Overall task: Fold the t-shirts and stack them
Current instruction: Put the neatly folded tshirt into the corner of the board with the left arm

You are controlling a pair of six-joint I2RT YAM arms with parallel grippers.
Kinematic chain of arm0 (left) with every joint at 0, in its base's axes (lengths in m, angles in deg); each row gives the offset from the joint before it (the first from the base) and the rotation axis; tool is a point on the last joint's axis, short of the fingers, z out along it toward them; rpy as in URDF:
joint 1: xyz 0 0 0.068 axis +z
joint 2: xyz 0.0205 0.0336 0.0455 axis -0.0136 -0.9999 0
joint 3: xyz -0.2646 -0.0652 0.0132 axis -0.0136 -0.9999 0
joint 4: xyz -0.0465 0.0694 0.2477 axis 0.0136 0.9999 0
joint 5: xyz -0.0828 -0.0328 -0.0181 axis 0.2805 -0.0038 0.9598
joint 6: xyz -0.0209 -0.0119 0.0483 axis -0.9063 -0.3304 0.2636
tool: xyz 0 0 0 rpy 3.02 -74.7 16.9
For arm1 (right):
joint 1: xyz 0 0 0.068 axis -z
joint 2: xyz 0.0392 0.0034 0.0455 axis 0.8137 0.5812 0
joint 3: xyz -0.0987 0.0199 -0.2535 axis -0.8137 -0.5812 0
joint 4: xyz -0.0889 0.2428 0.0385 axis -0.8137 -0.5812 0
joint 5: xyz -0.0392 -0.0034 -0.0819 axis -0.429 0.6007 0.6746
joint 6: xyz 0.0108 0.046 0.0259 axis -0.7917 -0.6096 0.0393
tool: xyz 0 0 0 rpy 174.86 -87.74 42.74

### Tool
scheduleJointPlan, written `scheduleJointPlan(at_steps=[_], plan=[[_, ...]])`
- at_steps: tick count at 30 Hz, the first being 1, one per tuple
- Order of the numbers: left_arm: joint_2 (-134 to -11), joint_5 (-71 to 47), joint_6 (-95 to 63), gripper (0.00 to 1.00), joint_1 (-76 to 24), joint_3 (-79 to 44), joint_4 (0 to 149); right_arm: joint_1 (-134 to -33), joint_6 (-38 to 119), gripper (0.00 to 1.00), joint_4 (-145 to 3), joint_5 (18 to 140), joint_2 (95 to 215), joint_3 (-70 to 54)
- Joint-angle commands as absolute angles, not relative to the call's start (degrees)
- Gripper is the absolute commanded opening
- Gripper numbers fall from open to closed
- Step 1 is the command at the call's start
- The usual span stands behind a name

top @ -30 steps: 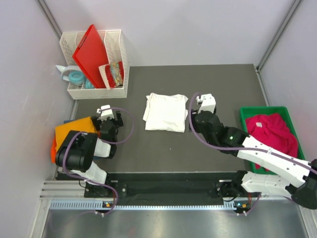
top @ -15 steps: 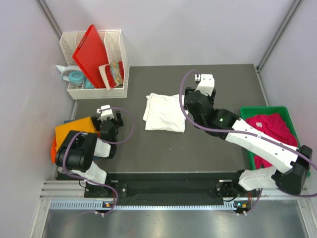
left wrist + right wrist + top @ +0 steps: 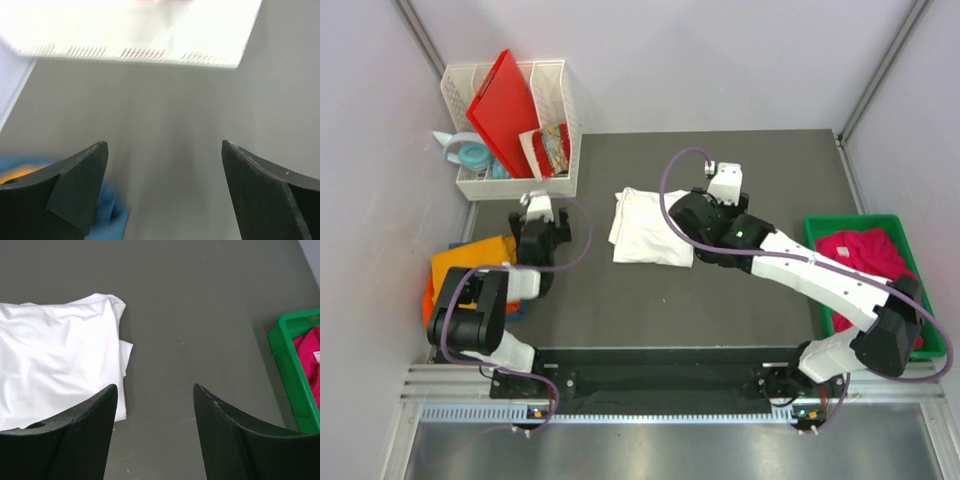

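The white t-shirt (image 3: 653,227) lies folded near the middle of the dark table (image 3: 760,160). Just right of it the right gripper (image 3: 155,390) hangs above the tabletop, fingers spread and holding nothing. Farther right of the shirt, a magenta t-shirt (image 3: 865,265) sits crumpled in a green bin (image 3: 850,222). Well left of the white shirt lies an orange t-shirt (image 3: 470,262). The left gripper (image 3: 165,147) is between the two, fingers spread wide and empty. Behind and to the left of the shirt stands a white rack (image 3: 515,185) holding a red board (image 3: 505,110).

Open mat (image 3: 200,315) between white t-shirt (image 3: 55,350), bin (image 3: 286,357)
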State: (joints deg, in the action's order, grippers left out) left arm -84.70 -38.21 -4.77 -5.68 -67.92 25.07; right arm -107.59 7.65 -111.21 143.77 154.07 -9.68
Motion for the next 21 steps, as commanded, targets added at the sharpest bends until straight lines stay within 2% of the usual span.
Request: scheduleJointPlan(at_steps=[1,7,9,14,16,18,19,21], plan=[[-82.56,-35.16,-2.52,0.99,-6.52,-48.74,53.41,-107.38,9.80,0.62,-110.57,144.78,155.91,-7.60],[-79.23,-13.21,-3.04,0.99,-6.61,-32.56,87.62,-102.98,14.72,0.62,-101.88,132.41,158.54,-9.97],[-79.05,-8.81,-4.45,0.99,-7.48,-27.74,93.83,-101.93,16.65,0.62,-98.79,127.59,159.69,-11.72],[-84.32,-10.81,-2.61,0.99,-13.02,-15.77,114.48,-99.73,19.64,0.61,-93.60,119.48,167.31,-9.72],[-83.19,-9.76,-1.47,0.99,-14.25,-15.32,114.43,-98.24,19.82,0.59,-92.72,115.35,170.31,-7.00],[-82.65,-10.10,-0.33,0.99,-15.74,-15.41,114.43,-97.27,19.65,0.54,-92.45,112.80,174.44,-4.20],[-82.82,-10.37,-0.32,0.99,-16.01,-15.23,114.78,-97.09,19.82,0.43,-92.19,112.18,175.67,-3.31],[-83.44,-9.32,-0.15,0.99,-16.36,-15.32,114.26,-96.57,20.00,0.30,-92.62,111.04,178.93,-0.24]])
